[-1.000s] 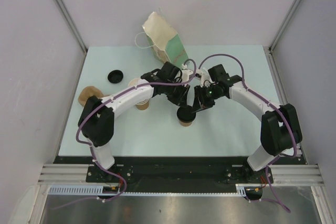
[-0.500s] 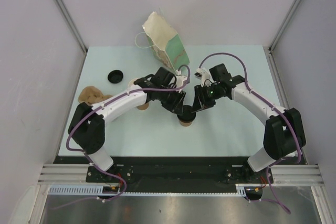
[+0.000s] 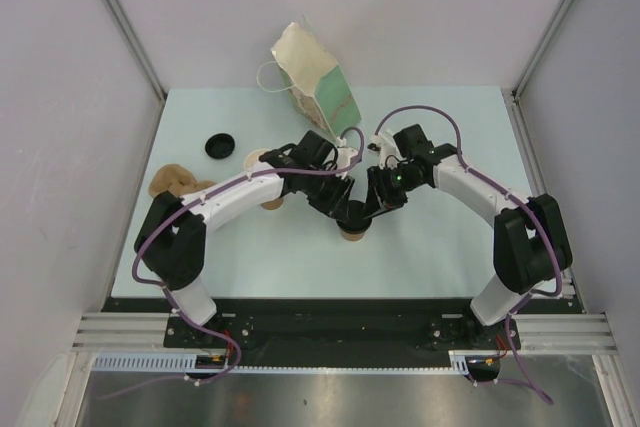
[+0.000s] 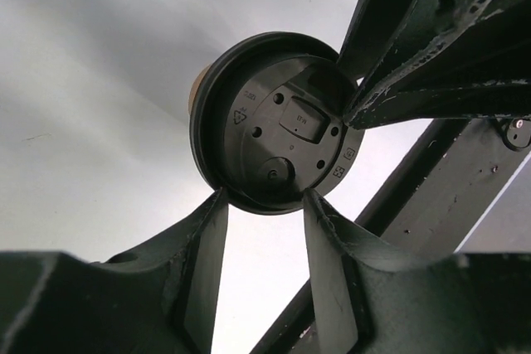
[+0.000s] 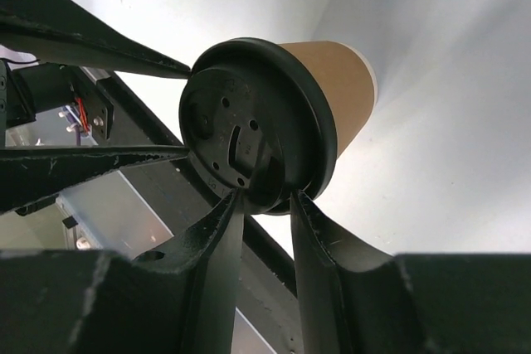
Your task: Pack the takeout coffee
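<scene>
Black lid (image 4: 278, 122) touching part-open left gripper (image 4: 265, 201)

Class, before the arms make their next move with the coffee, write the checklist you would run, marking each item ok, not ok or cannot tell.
1. The lid covers the takeout coffee: ok.
2. Coffee stands upright on the table: ok.
3. Grip by left end effector: not ok; jaws apart, tips at the lid rim.
4. Grip by right end effector: not ok; jaws apart, tips at the rim.
5. Mouth of the paper bag open: cannot tell.
</scene>
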`<state>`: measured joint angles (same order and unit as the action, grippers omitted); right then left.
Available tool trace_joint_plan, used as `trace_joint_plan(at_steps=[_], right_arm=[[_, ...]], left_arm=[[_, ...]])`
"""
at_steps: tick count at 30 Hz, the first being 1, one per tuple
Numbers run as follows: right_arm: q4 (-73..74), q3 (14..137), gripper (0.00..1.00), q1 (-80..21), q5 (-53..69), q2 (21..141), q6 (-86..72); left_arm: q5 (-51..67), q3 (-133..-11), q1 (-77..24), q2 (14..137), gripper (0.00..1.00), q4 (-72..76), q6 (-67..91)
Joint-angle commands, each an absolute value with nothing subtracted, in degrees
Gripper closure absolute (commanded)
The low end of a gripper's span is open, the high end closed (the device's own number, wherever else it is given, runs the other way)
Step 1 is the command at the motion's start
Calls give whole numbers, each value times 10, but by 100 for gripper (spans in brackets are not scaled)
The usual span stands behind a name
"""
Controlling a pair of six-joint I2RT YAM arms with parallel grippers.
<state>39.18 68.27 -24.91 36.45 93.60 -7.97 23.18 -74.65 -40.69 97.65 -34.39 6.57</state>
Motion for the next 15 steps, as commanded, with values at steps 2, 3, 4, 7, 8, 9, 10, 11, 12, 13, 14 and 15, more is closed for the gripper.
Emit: trace_joint_plan(at_steps=[2, 3, 4, 7, 8, 9, 10, 11, 12, 13, 14, 15], right_arm=[[380, 695, 62, -243, 388, 923, -82], [381, 695, 61, -239, 392, 912, -83], [381, 695, 59, -235, 404, 906, -85], [380, 695, 49, -214, 427, 881, -93], [376, 695, 42, -208, 432, 875, -95], [375, 695, 39, -194, 439, 863, -97], [375, 695, 34, -188, 446, 857, -98], [376, 699, 22, -181, 446, 853, -98], [378, 700, 17, -175, 444, 849, -98], [380, 703, 12, -163, 439, 842, -93], [383, 705, 5, -155, 435, 839, -92], [384, 707, 4, -148, 430, 835, -92]], left_arm=[[261, -762, -409, 958, 45, -328, 61], [266, -762, -407, 950, 42, -329, 55], [265, -762, -407, 942, 34, -329, 53], [253, -762, -407, 905, 14, -325, 43], [247, -765, -407, 898, 12, -324, 41], [241, -767, -408, 890, 6, -324, 32], [237, -770, -408, 889, 1, -327, 26], [232, -783, -409, 889, 1, -330, 20], [228, -790, -411, 893, 0, -340, 9], [215, -797, -414, 903, 1, -344, 4], [210, -815, -417, 910, 0, -349, 1], [204, -823, -425, 918, 1, -359, -13]])
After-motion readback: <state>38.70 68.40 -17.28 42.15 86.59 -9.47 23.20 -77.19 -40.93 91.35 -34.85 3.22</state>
